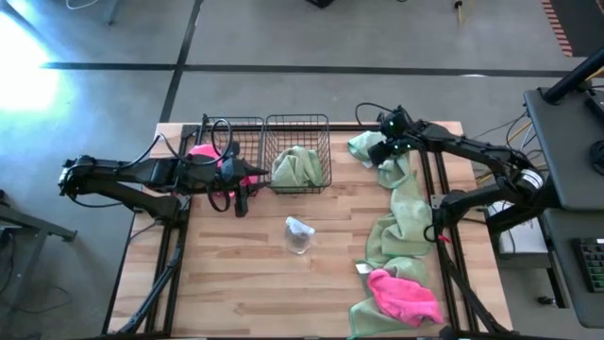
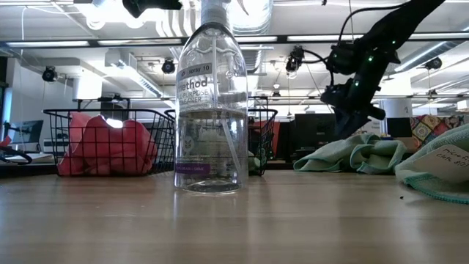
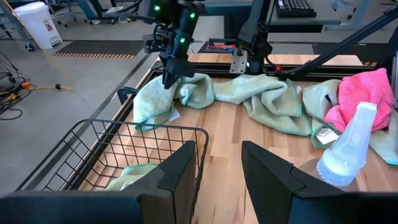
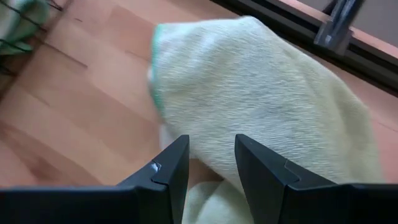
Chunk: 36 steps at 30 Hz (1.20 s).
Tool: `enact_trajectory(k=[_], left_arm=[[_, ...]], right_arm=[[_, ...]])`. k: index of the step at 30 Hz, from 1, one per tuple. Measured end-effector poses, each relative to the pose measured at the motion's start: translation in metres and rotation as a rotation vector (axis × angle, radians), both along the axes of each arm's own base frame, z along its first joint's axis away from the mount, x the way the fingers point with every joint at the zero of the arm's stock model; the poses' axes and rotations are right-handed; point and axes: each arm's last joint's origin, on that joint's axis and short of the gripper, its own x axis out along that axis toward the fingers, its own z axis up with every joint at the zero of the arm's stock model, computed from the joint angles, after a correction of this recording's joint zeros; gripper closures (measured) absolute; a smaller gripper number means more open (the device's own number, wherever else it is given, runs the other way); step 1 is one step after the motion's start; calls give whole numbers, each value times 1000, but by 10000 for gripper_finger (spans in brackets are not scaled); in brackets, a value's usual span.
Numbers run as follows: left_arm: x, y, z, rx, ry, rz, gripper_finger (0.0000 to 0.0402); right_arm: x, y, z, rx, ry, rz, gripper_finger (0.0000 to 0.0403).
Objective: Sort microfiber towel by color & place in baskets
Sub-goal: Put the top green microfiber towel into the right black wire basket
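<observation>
Two black wire baskets stand side by side at the table's far middle. The left basket (image 1: 236, 127) holds a hot pink towel (image 1: 201, 151); the right basket (image 1: 321, 127) holds a pale green towel (image 1: 295, 168). More green towels (image 1: 401, 212) lie in a strip along the table's right side, and a pink towel (image 1: 406, 295) lies on them at the near right. My right gripper (image 1: 382, 156) is open and hovers just above the far end of the green strip (image 4: 267, 93), apart from it in the low view (image 2: 352, 117). My left gripper (image 1: 247, 184) is open and empty at the baskets' near side.
A clear spray bottle (image 1: 299, 234) stands upright at the table's middle, near the low camera (image 2: 209, 103). Black frame tubes (image 1: 439, 189) run along the table's right and left sides. Bare wood lies between the bottle and the baskets.
</observation>
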Motion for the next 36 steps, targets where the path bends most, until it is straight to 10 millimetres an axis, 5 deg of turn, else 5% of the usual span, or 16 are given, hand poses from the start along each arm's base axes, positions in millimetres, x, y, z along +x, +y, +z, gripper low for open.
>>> enact_trajectory(k=[21, 30, 36], left_arm=[[0, 0, 0, -1, 0, 1, 286], [0, 0, 0, -18, -4, 7, 286], [0, 0, 0, -31, -10, 13, 286]], right_arm=[[28, -61, 22, 152, 241, 104, 280], [21, -66, 18, 188, 517, 117, 280], [12, -63, 23, 234, 500, 115, 280]])
